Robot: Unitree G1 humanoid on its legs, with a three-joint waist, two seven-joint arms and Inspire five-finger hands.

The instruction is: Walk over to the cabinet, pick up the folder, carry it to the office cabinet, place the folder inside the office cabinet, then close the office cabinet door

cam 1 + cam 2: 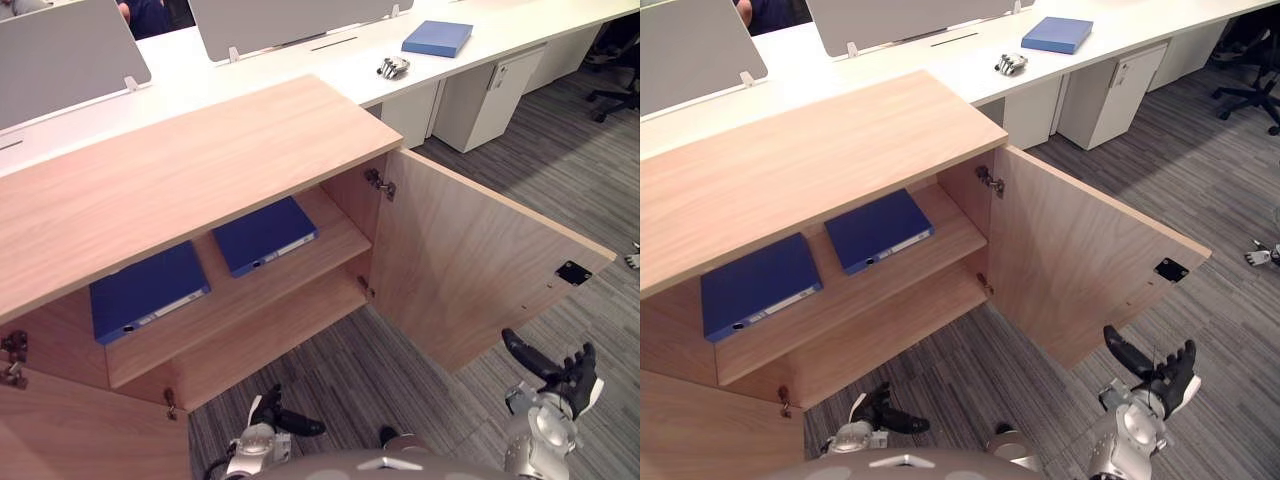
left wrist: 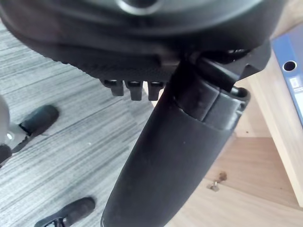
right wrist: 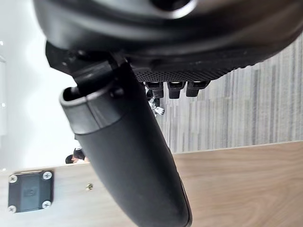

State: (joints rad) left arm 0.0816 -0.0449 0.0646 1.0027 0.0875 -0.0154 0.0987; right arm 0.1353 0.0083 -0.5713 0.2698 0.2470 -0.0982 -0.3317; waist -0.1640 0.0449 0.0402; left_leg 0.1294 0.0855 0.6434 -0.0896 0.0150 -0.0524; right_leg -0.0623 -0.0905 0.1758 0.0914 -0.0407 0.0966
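Observation:
The wooden office cabinet (image 1: 180, 170) stands with both doors swung out. Two blue folders lie flat on its upper shelf, one to the left (image 1: 148, 290) and one to the right (image 1: 263, 234). The lower shelf is bare. The right door (image 1: 470, 260) juts toward me; the left door (image 1: 70, 430) shows at the lower left. My left hand (image 1: 275, 415) hangs low before the cabinet, open and empty. My right hand (image 1: 565, 375) is open too, just past the right door's outer edge, holding nothing. The left wrist view catches a folder's spine (image 2: 291, 71).
Behind the cabinet runs a long white desk (image 1: 340, 60) with grey dividers, another blue folder (image 1: 437, 38) and a small metal object (image 1: 393, 67). A white drawer unit (image 1: 495, 95) and an office chair (image 1: 615, 60) stand at the right. A person (image 1: 140, 15) sits behind the dividers.

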